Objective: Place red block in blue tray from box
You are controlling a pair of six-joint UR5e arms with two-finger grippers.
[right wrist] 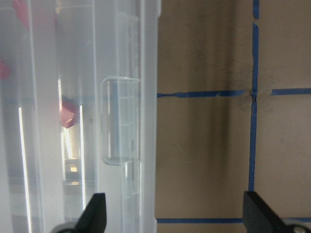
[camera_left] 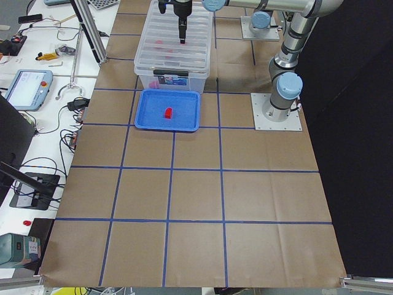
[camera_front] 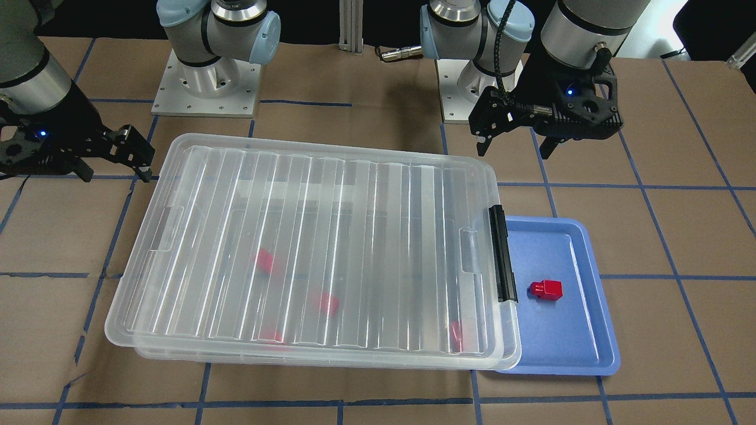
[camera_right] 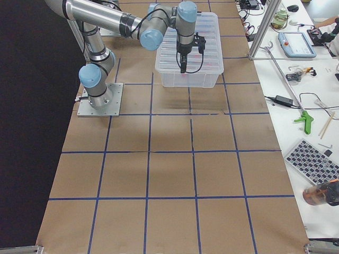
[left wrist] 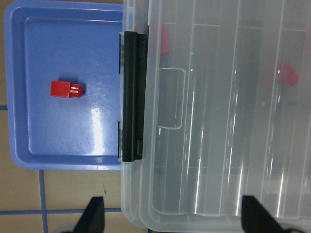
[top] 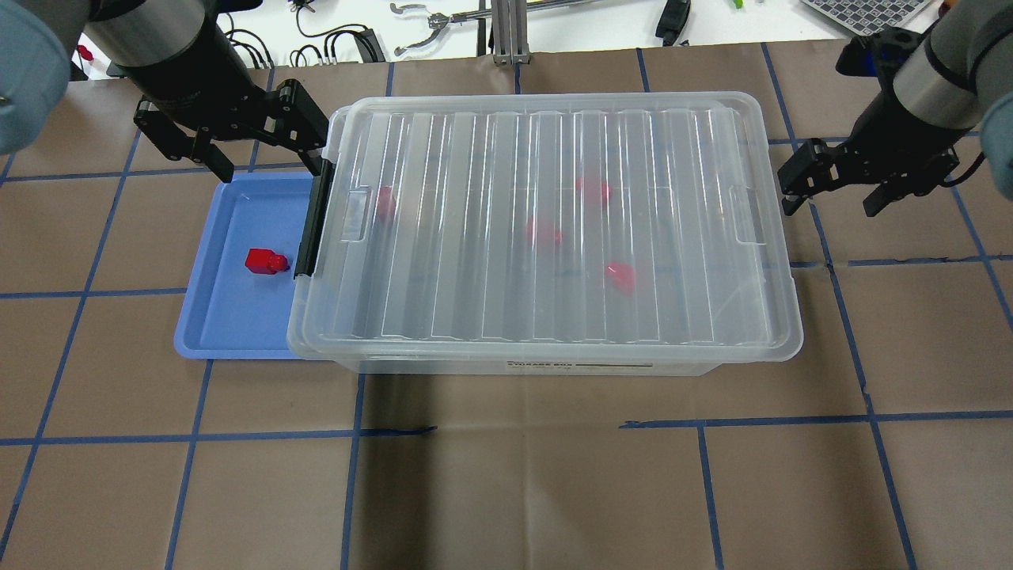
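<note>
Brown paper surface [top: 506, 491]: covers the whole work area and is divided into squares by blue tape lines [top: 190, 434].
Left pincer [top: 265, 165]: fingers spread wide, nothing between them. It hangs above the far rim of the blue tray and the latch-end corner of the box, touching neither as far as the overhead view shows.
Blue tray [top: 229, 317]: lies flat on the surface, at the left short end of the box.
Red block [top: 265, 260]: lies on the tray floor, alone, with its stub pointing toward the box. It sits just beside the latch bar, apart from it and from the tray walls.
Latch bar [top: 313, 222]: black, runs along the left short end of the box, directly over the tray's right edge.
Box [top: 554, 362]: clear, with the ribbed lid [top: 475, 237] on. Its latch end overhangs the tray's right side. Whether it rests on the tray rim cannot be told.
Blocks in box [top: 544, 232]: four red shapes, blurred through the lid, scattered well apart on the box floor.
Right pincer [top: 831, 202]: fingers spread wide, empty. It hangs above the bare surface just past the right short end of the box. In the right wrist view one finger sits over the box edge and the other over the paper.
</note>
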